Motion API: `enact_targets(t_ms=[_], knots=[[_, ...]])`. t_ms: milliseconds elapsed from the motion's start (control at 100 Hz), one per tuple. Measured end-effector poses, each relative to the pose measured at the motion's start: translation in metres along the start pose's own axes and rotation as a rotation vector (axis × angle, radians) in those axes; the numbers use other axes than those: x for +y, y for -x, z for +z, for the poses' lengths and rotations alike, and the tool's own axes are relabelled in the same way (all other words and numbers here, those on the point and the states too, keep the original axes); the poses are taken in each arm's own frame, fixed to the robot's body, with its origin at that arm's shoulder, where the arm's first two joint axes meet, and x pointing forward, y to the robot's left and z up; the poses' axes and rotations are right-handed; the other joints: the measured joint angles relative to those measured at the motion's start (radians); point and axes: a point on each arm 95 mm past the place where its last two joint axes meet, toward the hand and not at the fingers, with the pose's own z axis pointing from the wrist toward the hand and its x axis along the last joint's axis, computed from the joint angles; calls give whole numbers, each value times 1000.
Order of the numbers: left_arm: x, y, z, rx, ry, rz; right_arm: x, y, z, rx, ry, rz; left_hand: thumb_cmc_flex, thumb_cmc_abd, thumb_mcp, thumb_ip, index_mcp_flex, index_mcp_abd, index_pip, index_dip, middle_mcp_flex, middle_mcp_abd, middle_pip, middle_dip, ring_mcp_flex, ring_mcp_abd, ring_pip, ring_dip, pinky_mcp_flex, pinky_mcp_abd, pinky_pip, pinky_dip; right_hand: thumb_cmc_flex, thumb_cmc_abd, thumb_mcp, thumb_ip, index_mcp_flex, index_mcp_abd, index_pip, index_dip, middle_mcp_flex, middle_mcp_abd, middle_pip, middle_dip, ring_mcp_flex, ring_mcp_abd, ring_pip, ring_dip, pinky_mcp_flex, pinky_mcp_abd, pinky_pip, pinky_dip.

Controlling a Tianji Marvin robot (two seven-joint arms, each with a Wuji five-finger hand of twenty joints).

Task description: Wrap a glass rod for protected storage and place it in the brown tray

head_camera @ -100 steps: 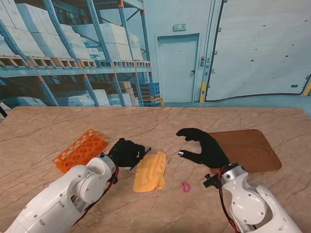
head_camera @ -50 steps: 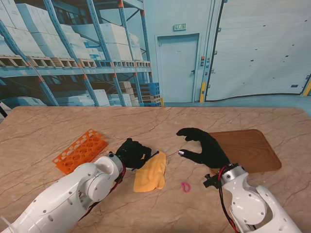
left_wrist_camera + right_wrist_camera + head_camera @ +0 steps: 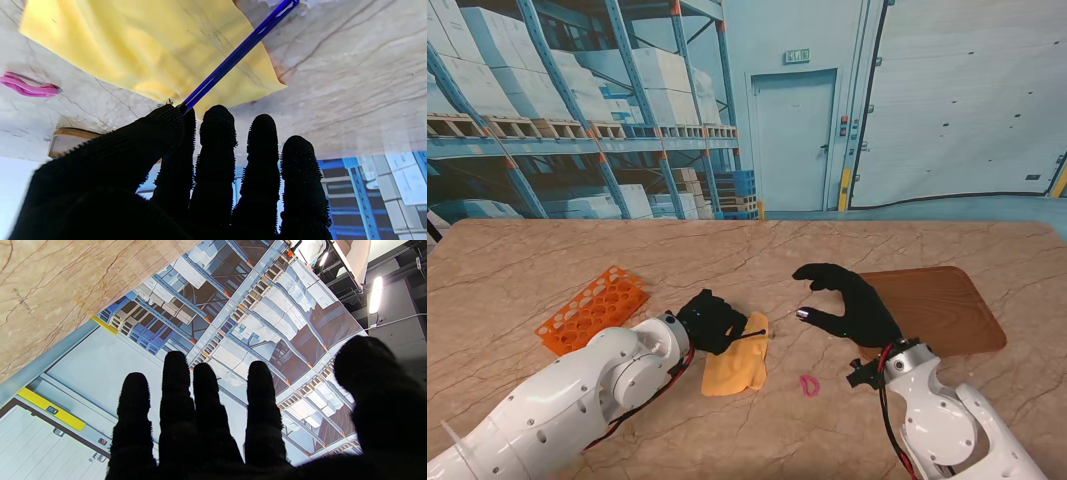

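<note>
My left hand [image 3: 710, 320] in its black glove is shut on a dark blue glass rod [image 3: 233, 56], pinched between thumb and index finger. The rod [image 3: 752, 333] sticks out to the right over the yellow cloth [image 3: 735, 365], which lies flat on the marble table. In the left wrist view the rod runs across the cloth [image 3: 140, 46]. My right hand [image 3: 852, 305] hovers open, fingers spread, just left of the brown tray [image 3: 937, 305]. The right wrist view shows its fingers [image 3: 203, 406] against the backdrop.
An orange tube rack [image 3: 592, 307] lies at the left, behind my left arm. A pink rubber band [image 3: 809, 385] lies on the table [image 3: 757, 255] between the cloth and my right arm, and shows as a pink band [image 3: 26, 87] in the left wrist view.
My left hand has carried the rod a little to the right and down over the cloth. The right hand has stayed nearly still.
</note>
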Motion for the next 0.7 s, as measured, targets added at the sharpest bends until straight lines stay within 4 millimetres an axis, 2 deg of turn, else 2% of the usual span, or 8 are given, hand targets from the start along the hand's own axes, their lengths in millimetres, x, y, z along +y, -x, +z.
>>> enact_targets(t_ms=[200,560,590,700], knots=[[2,-4,5,10,39,8,0,0,0,-1,1,1,0,-1,0,0,0,1,9,-17,12,0,10,0,1,0,13,3,19,-1,24,42,0,0,-1,0,0,0,0,0,0,0,0,0,0,0,0,0,0,0,0,0],[12,-7,14,-11,55,86,0,0,-1,-3,9,8,0,-1,0,0,0,5,11,-18,12,0,12,0,2,0,18,13,25,-3,25,59,-11,-1,-26,0,13,0,-1,0,0,0,0,0,0,2,0,0,0,0,-6,0],[13,-7,15,-12,56,89,0,0,-1,-3,9,8,0,-1,0,0,0,5,11,-18,12,0,12,0,2,0,18,13,25,-3,25,59,-11,32,-13,0,13,0,-1,0,0,0,0,0,0,2,0,0,0,1,-6,0],[14,-9,17,-14,59,95,0,0,-1,-3,9,9,0,-1,0,0,0,9,11,-18,12,0,24,0,2,1,21,13,27,-4,25,59,-11,36,-23,0,14,0,-1,0,0,1,0,0,0,2,0,0,0,1,-6,0]])
